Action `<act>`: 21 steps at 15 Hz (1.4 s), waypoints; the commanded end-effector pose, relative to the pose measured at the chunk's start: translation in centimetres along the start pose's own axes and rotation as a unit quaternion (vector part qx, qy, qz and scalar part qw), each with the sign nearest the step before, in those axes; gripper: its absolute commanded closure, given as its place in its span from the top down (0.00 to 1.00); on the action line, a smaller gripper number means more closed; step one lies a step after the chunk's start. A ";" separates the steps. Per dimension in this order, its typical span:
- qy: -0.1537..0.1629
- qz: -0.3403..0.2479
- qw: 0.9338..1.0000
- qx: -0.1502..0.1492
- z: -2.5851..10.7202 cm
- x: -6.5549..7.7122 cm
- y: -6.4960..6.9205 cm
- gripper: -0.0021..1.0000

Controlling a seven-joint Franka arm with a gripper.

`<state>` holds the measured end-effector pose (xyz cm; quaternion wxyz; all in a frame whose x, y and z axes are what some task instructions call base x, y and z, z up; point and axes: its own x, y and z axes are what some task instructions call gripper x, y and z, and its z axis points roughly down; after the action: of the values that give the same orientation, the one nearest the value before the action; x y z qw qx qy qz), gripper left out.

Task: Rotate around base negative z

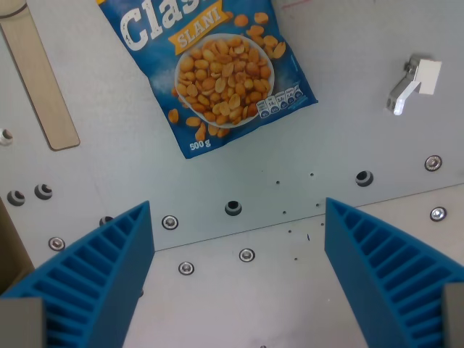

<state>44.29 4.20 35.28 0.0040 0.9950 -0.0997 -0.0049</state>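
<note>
Nearest the lens, two blue ribbed fingers (101,279) of the gripper (239,225), one at the lower left of the frame and one at the lower right, spread wide with nothing between them. Below them, only bare grey metal table (109,159), with a seam running across the lower middle, dotted with screws and dark holes. At the upper middle of the frame, flat on the table and tilted, a blue peanut bag (210,72), cut off by the top edge, printed with a bowl of peanuts, a yellow "SLANI" banner and "500 g" at its lower corner. Well apart from the fingers, beyond the tips. At the upper left, a pale wooden strip (40,80), lying slantwise, rounded at its lower end. At the upper right, a small white bracket (413,83) standing on the table, clear of the bag.
</note>
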 end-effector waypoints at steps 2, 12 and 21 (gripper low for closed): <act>0.003 0.013 1.000 0.001 -0.3 0.0 0.0 1.00; 0.002 0.080 0.997 0.002 -0.3 0.0 0.0 1.00; 0.002 0.140 0.990 0.002 -0.3 0.0 0.0 1.00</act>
<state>44.29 4.20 35.28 0.0044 0.9848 -0.1736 -0.0046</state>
